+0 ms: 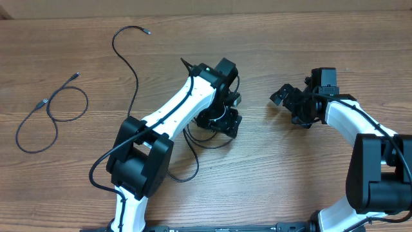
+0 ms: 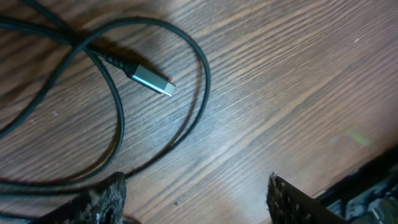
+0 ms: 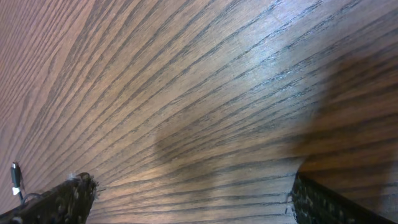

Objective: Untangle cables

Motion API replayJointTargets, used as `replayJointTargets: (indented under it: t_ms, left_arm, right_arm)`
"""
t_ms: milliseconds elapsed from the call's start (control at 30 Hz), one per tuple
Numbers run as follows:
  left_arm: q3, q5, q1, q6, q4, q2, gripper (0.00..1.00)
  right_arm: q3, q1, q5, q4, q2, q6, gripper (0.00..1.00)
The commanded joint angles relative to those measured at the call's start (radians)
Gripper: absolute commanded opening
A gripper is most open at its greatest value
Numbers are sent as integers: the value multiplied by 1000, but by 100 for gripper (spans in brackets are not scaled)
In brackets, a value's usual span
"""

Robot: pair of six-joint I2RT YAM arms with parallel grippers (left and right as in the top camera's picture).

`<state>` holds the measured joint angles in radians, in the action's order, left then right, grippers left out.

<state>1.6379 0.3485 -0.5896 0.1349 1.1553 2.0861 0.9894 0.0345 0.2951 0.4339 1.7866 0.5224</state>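
The left gripper (image 2: 199, 205) hangs low over the table (image 1: 270, 180) with its fingers spread and nothing between them. One cable (image 2: 202, 74) curls in a loose loop just ahead of it. Its lower strand runs right up against the left finger (image 2: 102, 199) (whether it actually touches is hard to tell), and its grey plug (image 2: 152, 81) lies inside the loop, pointing right. From overhead, this cable trails out from under the left gripper (image 1: 222, 119) in loose curves (image 1: 196, 158) toward the near edge of the table.

The right gripper (image 1: 286, 100) sits well apart to the right. Its fingers are spread wide over bare wood, holding nothing (image 3: 193, 202).

Further out, a second cable (image 1: 137, 80) snakes from the far side of the table down toward the left arm and disappears beneath it. A third cable (image 1: 44, 102) lies by itself near the left edge, bent into open loops, well apart from both grippers.
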Motion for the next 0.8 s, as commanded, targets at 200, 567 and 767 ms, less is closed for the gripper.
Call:
replayJointTargets:
  t_ms: [200, 567, 767]
  left_arm:
    - [-196, 113, -6, -95, -219, -5, 74]
    - [-349, 300, -7, -139, -443, 7, 75]
    - [-356, 312, -7, -128, -459, 54, 71]
  right_arm:
    - [-19, 8, -63, 13, 28, -8, 100]
    - [-19, 8, -63, 13, 28, -8, 100]
    - [-19, 8, -63, 13, 28, -8, 100]
